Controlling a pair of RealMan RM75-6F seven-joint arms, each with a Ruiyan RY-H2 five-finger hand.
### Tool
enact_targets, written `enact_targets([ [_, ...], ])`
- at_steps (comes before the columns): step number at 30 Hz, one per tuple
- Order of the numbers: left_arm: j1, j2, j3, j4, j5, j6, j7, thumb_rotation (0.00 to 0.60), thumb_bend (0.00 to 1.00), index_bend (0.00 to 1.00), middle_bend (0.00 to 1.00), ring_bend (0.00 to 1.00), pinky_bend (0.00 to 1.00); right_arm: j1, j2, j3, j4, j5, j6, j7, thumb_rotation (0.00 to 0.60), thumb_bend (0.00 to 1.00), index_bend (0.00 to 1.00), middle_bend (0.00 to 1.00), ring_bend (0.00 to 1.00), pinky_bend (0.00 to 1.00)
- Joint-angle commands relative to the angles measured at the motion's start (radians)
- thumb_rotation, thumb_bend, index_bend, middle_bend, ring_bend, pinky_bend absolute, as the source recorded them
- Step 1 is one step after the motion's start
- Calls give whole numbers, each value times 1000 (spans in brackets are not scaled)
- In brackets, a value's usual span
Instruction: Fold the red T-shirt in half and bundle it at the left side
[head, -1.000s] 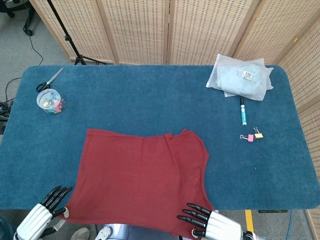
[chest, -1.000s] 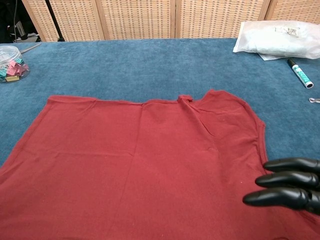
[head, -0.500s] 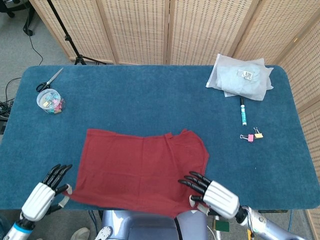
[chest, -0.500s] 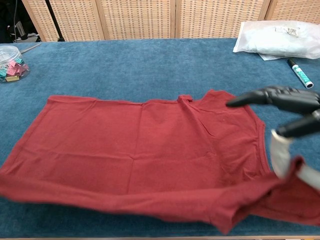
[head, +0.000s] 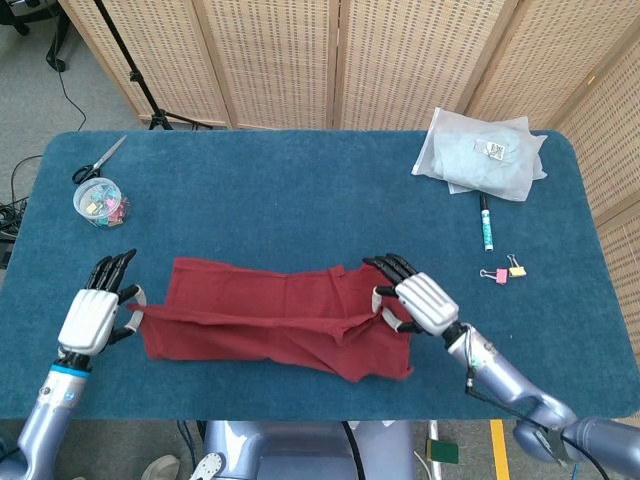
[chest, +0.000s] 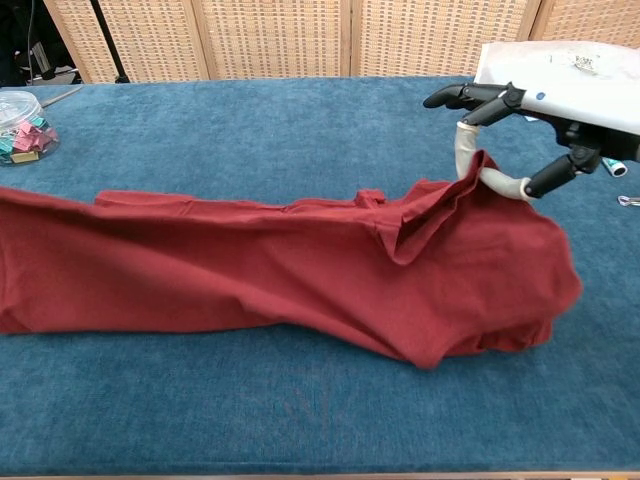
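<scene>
**Both hands pinching the shirt's near hem, mid-fold**

Head view. Right hand (head: 418, 302) grips the right end of the red T-shirt (head: 270, 320) between thumb and a finger, the other fingers spread forward above the cloth. Left hand (head: 92, 315) holds the left corner in like manner, fingers extended away from the robot. The shirt lies across the near-centre of the blue table (head: 300, 200), its near hem raised and carried toward the far edge; the garment appears as a narrow band with a loose fold hanging at its right end. Scissors (head: 97, 160) and a tub of clips (head: 100, 202) sit at far left; a white bag (head: 485, 155), a marker (head: 486, 224) and two binder clips (head: 506, 270) sit at right, all well apart from the shirt.

Chest view. Right hand (chest: 530, 110) is raised above the table with cloth pinched at its thumb; the shirt (chest: 280, 280) drapes from it and bunches at the right. The left hand is out of frame here.

Assessment. The fold in half appears under way, not complete. To do it well, both hands should advance level so the hem lands square on the far edge, with tension kept between them to avoid sagging. The bunching at right is a risk of a crooked fold; release only once the hem lies flat.
</scene>
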Motion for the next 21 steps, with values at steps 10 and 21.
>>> enact_targets([
  [10, -135, -57, -120, 53, -272, -225, 212, 600, 565, 748, 0, 0, 0, 84, -118, 80, 217, 126, -155, 37, 600, 543, 668, 74, 0, 0],
  [21, -189, -128, -142, 169, -323, -273, 204, 600, 565, 748, 0, 0, 0, 122, -170, 114, 341, 184, -231, 54, 600, 543, 668, 74, 0, 0],
])
